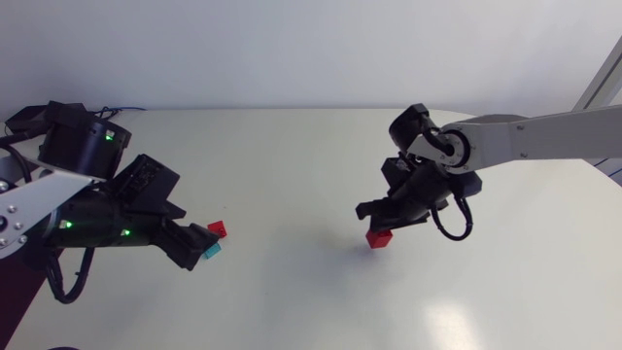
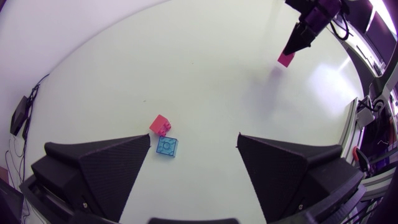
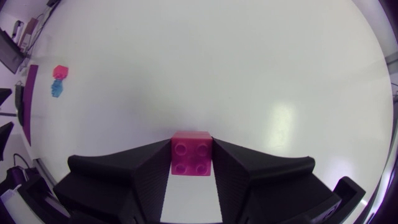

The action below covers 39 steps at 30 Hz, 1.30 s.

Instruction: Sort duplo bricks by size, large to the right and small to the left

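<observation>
A red two-by-two brick point(image 3: 191, 154) sits between the fingers of my right gripper point(image 3: 191, 163), which is shut on it from both sides. In the head view this brick point(image 1: 379, 238) hangs under the right gripper point(image 1: 382, 229), right of the table's middle and close to the surface. At the left, a small red brick point(image 1: 218, 229) and a small teal brick point(image 1: 212, 251) lie side by side. My left gripper point(image 1: 205, 246) is raised beside them. In the left wrist view the red brick point(image 2: 160, 124) and the teal brick point(image 2: 166, 147) lie just ahead of the left gripper point(image 2: 194, 148), which is open and holds nothing.
The white table point(image 1: 292, 165) is bare around the bricks. Its far edge runs along the back wall. In the right wrist view the two small bricks point(image 3: 59, 79) show far off to one side.
</observation>
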Available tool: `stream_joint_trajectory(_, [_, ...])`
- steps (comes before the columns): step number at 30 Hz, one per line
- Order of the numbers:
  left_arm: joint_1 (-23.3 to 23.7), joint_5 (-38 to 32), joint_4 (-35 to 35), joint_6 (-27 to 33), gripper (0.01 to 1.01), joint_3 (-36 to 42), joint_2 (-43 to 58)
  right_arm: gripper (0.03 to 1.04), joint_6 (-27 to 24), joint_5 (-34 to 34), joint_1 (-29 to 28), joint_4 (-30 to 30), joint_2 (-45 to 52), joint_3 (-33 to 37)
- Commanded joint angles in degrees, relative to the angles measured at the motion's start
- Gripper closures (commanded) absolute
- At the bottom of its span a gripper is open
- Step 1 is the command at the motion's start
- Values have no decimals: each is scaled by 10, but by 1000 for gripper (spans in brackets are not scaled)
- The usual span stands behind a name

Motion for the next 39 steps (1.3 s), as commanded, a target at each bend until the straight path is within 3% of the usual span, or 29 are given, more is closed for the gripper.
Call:
stream_joint_trajectory(1, [-12, 6, 10, 14, 57, -21, -13, 710, -7, -34, 5, -21, -14, 38])
stream_joint_trajectory(8, [-55, 17, 133, 20, 57, -72, -40, 710, -1, -218, -7, -50, -31, 90])
stream_joint_trajectory(16, [-111, 23, 237, 19, 57, -74, -22, 710, 2, -338, 0, -94, -52, 148])
stream_joint_trajectory(23, [-169, 23, 271, 17, 57, -72, -2, 710, 8, -366, 29, -97, -45, 187])
stream_joint_trajectory(39, [-185, 49, 313, 12, 118, -30, 29, 710, -5, -375, 63, -99, -55, 178])
